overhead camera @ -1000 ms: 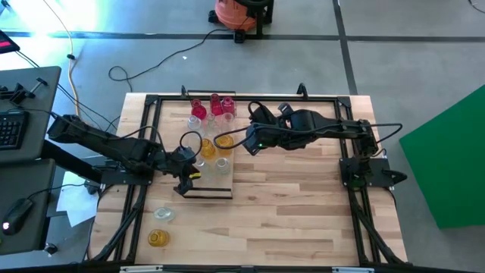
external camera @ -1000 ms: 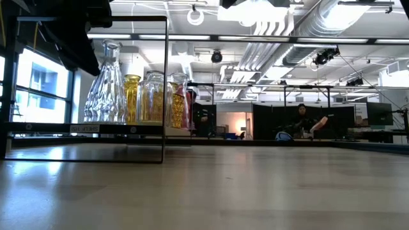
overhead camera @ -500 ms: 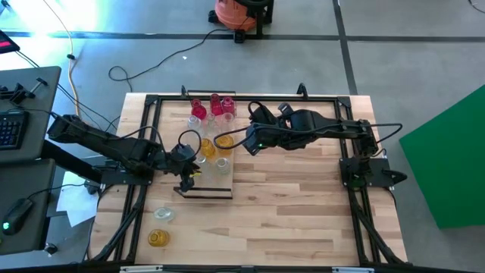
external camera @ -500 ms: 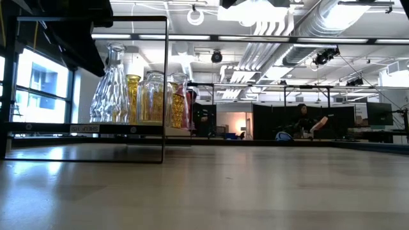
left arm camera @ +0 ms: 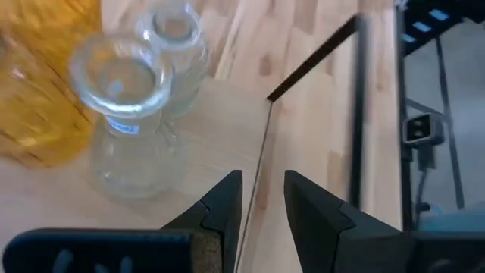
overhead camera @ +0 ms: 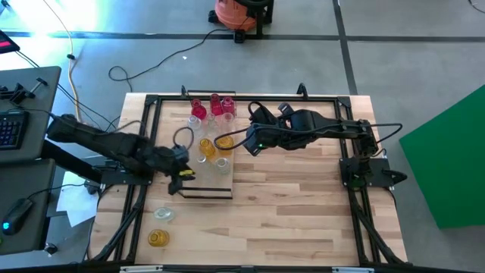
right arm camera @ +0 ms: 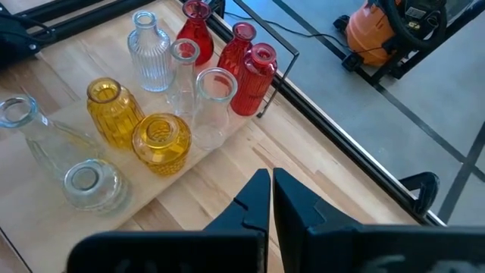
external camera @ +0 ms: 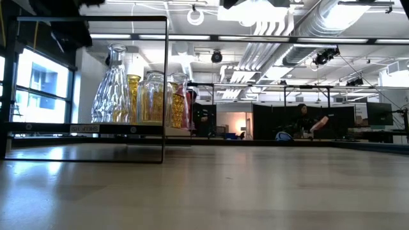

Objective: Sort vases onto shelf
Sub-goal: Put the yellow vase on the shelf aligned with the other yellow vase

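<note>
Clear glass vase (left arm camera: 125,121), bulbous, wide-rimmed, upright on the light-wood shelf (left arm camera: 220,129) beside an amber vase (left arm camera: 42,83). Ahead of and to one side of the left gripper (left arm camera: 261,201), jaws parted, empty. Right gripper (right arm camera: 270,199) shut, above the table short of the vase cluster.

Red vases (right arm camera: 258,76): three, all on the one shelf (right arm camera: 189,189). Amber vases (right arm camera: 163,144): three in all, two on the shelf and one (overhead camera: 157,238) out on the tabletop (overhead camera: 303,212). Clear vases (right arm camera: 151,53): six in all, five on the shelf and one (overhead camera: 161,215) on the tabletop beside the stray amber one, which makes twelve vases, ten shelved and two loose.
</note>
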### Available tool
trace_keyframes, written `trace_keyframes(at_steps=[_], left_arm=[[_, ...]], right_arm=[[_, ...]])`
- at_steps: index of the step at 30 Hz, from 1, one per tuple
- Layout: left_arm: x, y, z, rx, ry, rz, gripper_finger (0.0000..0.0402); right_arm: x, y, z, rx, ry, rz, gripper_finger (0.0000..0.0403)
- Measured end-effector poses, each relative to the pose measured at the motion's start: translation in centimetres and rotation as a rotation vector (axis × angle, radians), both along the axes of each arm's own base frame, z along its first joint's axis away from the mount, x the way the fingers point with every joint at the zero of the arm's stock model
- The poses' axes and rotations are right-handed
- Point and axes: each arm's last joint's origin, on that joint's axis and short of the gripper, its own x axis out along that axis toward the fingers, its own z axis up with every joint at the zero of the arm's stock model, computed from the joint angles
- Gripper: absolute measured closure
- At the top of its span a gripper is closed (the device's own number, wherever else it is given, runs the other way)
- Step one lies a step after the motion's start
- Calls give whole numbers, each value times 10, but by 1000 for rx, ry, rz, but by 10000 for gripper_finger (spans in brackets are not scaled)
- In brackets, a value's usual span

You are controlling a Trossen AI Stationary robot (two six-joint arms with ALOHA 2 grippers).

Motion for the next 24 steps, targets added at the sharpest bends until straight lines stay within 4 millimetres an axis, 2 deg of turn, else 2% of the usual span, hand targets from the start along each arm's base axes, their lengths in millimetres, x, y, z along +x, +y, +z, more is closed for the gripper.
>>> trace_keyframes(at_steps=[6,10,15,24], left_arm=[[-33,12,44,61,-36,53,312],[-53,14,62,-33,-70,7,312],[-63,1,61,-196,9,-184,312],[-55,-48,47,-201,184,-424,312]], right_arm=[[0,0,0,-2,4,4,403],[0,0,0,-2,6,6,403],[0,0,0,-2,6,6,403],[-2,0,-1,-1,30,0,403]])
